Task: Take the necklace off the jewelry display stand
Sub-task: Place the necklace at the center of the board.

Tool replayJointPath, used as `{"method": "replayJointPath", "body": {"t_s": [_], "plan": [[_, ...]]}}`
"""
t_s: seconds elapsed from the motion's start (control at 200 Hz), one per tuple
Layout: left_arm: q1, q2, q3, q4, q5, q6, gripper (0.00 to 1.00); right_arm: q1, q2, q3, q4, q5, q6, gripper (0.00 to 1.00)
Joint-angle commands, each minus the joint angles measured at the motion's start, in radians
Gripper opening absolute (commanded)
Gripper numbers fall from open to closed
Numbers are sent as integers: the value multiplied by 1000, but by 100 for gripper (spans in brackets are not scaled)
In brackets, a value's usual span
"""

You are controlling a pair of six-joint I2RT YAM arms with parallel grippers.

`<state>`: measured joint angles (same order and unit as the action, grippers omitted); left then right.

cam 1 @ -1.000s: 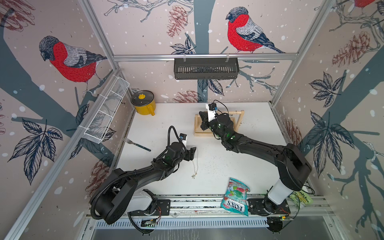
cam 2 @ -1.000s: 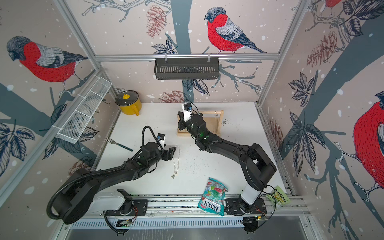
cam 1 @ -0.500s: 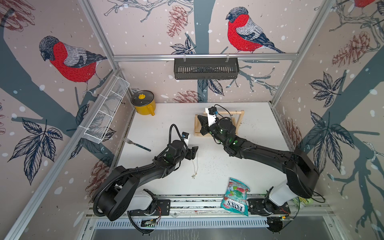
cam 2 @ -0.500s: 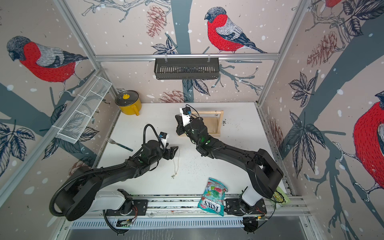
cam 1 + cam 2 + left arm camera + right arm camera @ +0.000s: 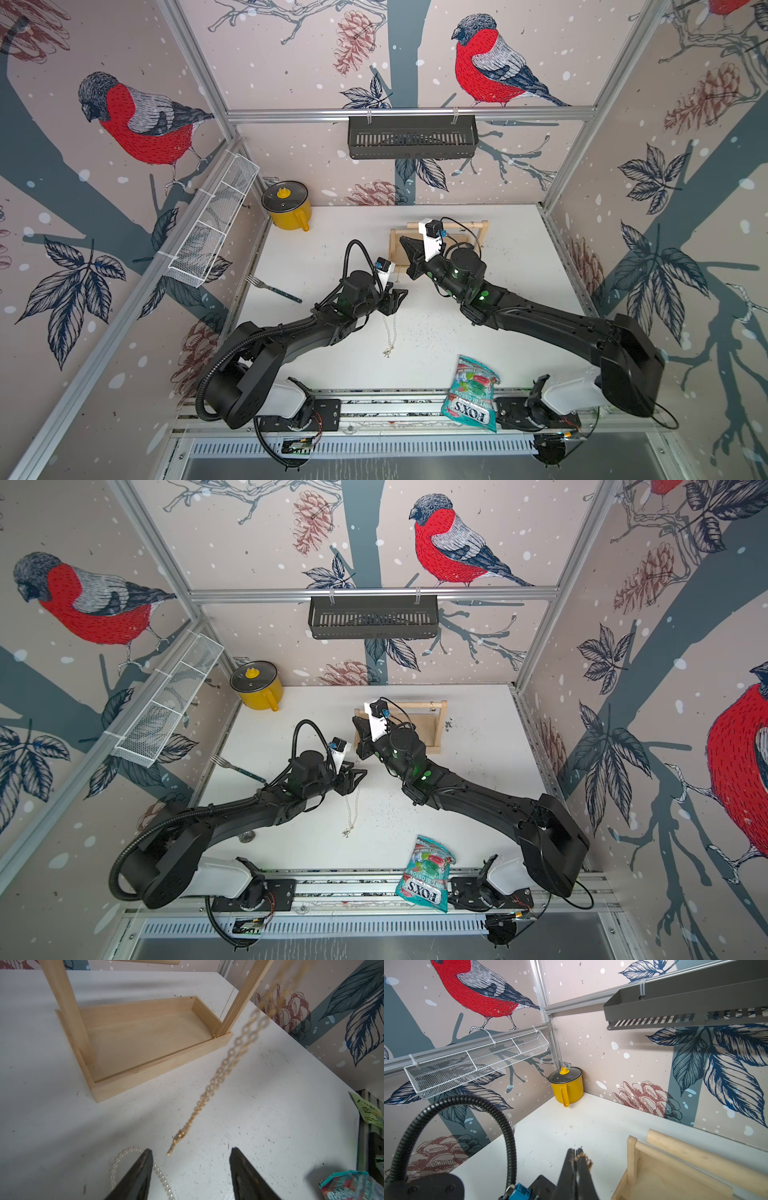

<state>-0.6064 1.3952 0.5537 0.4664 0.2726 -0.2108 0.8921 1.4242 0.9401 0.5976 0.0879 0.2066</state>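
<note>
Jaws of the left gripper [image 5: 191,1150] stand apart and empty, low over the table [image 5: 259,1118]. They are past the candy bag [image 5: 471,395] at the near edge and right above the far end of a pearl necklace [image 5: 122,1153] that lies flat. Farther on, the right gripper [image 5: 576,1152] is pinched tight on a gold chain [image 5: 583,1156]. This chain hangs free with its low end above the table, by the left end of the wooden stand [image 5: 158,1068] at the far middle. It looks clear of the bar, so the lifting seems done for it and only setting it down is left. A thinner chain [image 5: 227,1000] hangs beside the stand's thinner post, so the stand may not be emptied yet. On the bag, "FOX'S" reads plainly; the smaller print is too small to be sure of.
</note>
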Motion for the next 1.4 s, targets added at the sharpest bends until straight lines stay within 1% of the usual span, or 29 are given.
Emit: {"method": "replayJointPath", "body": {"t_s": [0.0, 0.225, 0.335, 0.555, 0.71, 0.75, 0.825, 0.93, 1.166, 1.396], "plan": [[0, -5, 8, 58, 57, 14, 59, 5, -16, -12, 13, -5, 18, 1], [1, -1, 23, 48, 37, 13, 58, 24, -38, -38, 15, -1, 24, 1], [1, 10, 36, 41, 48, 14, 57, 30, -52, -42, 13, 5, 20, 1], [1, 16, 40, 59, 108, 17, 49, 37, -76, -46, 8, 11, 19, 1], [1, 9, 36, 63, 112, 16, 46, 42, -82, -46, 6, 8, 20, 1], [1, 5, 34, 62, 112, 16, 44, 43, -81, -46, 4, 8, 20, 1], [1, -2, 33, 59, 117, 18, 37, 45, -83, -46, -2, 7, 22, 1], [1, -13, 27, 59, 122, 19, 32, 46, -84, -46, -4, 8, 22, 1], [0, -32, 15, 63, 128, 17, 28, 47, -95, -49, -8, 23, 13, 1], [0, -20, 20, 64, 136, 8, 28, 47, -105, -48, -12, 27, 9, 1]]}}
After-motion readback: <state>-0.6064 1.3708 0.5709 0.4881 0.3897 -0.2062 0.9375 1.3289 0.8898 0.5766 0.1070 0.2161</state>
